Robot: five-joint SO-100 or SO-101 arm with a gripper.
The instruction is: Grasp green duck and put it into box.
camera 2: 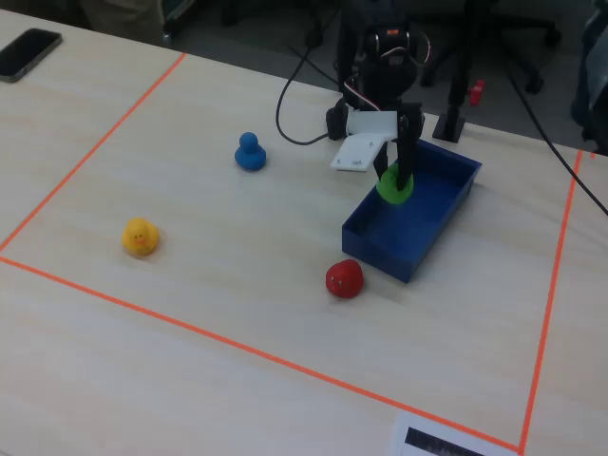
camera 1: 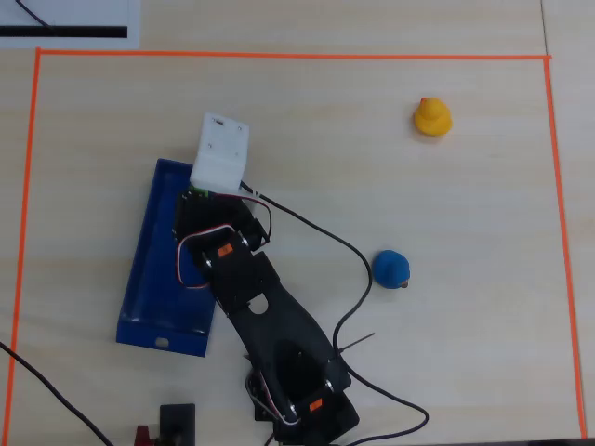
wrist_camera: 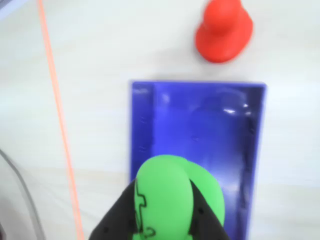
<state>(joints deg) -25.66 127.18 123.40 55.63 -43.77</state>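
- The end effector (wrist_camera: pixel 165 220) is closed on the green duck (wrist_camera: pixel 175 195); in the wrist view its dark fingers (wrist_camera: pixel 117 222) press against the duck from either side at the bottom edge of the picture.
- The green duck hangs over the inside of the blue box (wrist_camera: pixel 197 130), above the near part of the box floor in the wrist view. In the fixed view the duck (camera 2: pixel 393 186) shows as a green patch just inside the box's left wall (camera 2: pixel 366 223), held under the arm. Whether it touches the floor cannot be told.
- In the overhead view the arm (camera 1: pixel 270 316) reaches from the bottom edge across the box (camera 1: pixel 153 279), and its white block (camera 1: pixel 221 153) hides the duck.
- The box lies on the pale wooden tabletop (camera 2: pixel 218 285), inside a rectangle of orange tape (camera 2: pixel 190 332).
- A red duck (wrist_camera: pixel 223 31) stands on the tabletop just beyond the far short wall of the box in the wrist view; in the fixed view it (camera 2: pixel 344 278) sits just beside the box's near corner.
- A blue duck (camera 1: pixel 391 269) stands well apart from the box, to the right of the arm in the overhead view.
- A yellow duck (camera 1: pixel 431 117) stands farther off, near the top right corner of the taped area in the overhead view.
- A dark phone (camera 2: pixel 28 52) lies outside the tape at the top left of the fixed view.
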